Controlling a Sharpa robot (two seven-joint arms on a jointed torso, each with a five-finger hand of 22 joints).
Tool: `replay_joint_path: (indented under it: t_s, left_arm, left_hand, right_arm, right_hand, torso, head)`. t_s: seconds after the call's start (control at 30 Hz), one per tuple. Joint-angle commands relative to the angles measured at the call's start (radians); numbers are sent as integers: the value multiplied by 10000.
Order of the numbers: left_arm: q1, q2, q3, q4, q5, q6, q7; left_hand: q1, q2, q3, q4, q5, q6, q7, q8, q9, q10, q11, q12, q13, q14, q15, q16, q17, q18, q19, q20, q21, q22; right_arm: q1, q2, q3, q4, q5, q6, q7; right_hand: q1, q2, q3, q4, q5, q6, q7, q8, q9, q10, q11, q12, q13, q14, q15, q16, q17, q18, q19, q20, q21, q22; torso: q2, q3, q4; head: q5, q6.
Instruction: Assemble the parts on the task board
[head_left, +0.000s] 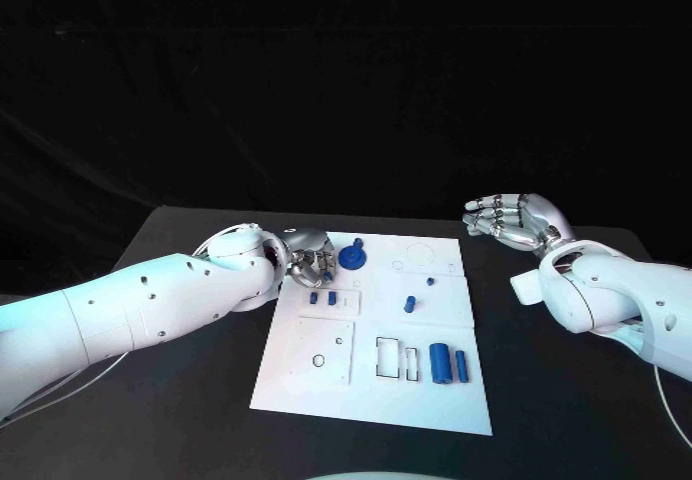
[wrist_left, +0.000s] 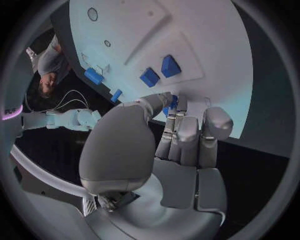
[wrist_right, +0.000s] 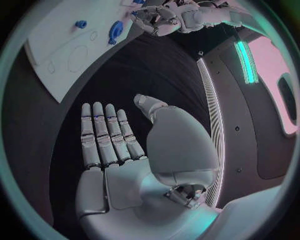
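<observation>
here, the left robot hand (head_left: 307, 258) worked at the task board (head_left: 378, 390) on the table (head_left: 173, 400)
its fingertips (wrist_left: 170, 102) were pinched on a small blue part (wrist_left: 173, 104) at the board's left edge; the right robot hand (head_left: 515, 222) hovered beside the board, fingers spread and holding nothing; other blue parts (head_left: 441, 362) lay on the board

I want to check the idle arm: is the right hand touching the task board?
Apart. In the head view the right hand hangs beyond the task board's right edge, with bare black table between them.
</observation>
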Motion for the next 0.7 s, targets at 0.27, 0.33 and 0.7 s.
replay_joint_path:
  t_s: [0.27,0.33,0.7]
  left_arm:
    - [5,41,1,5,-35,126,-21]
    - [6,42,1,1,-35,102,-19]
    - [7,53,1,-39,-26,52,-15]
  left_hand:
    - [-37,28,-59,20,-34,68,9,-68,-15,89,9,-71,9,-31,3,-42,-37,-186,-12,-16,-17,-4]
    - [-36,32,-58,20,-34,69,8,-69,-15,90,9,-74,9,-31,3,-42,-36,-186,-12,-16,-18,-5]
    - [-41,-5,-95,18,-31,-125,75,-294,-89,-7,79,-355,-18,-100,54,-73,-108,-141,-160,11,-178,-273]
  right_arm:
    - [-8,7,1,2,-29,151,115]
    - [-8,5,1,3,-29,148,115]
    - [-10,7,1,-1,-25,153,115]
  right_hand:
    - [-84,38,-29,16,25,90,762,31,-10,73,-22,34,-9,94,3,-36,-10,61,83,-6,-60,-10]
    - [-84,38,-29,16,25,90,762,31,-10,73,-22,34,-9,94,3,-36,-10,61,83,-6,-60,-10]
    - [-84,38,-29,16,25,90,762,31,-10,73,-22,34,-9,94,3,-36,-10,61,83,-6,-60,-10]
  torso:
    - [6,0,-2]
    - [5,0,0]
    - [2,-1,7]
  head:
    - [-5,15]
    - [-7,17]
    - [-21,23]
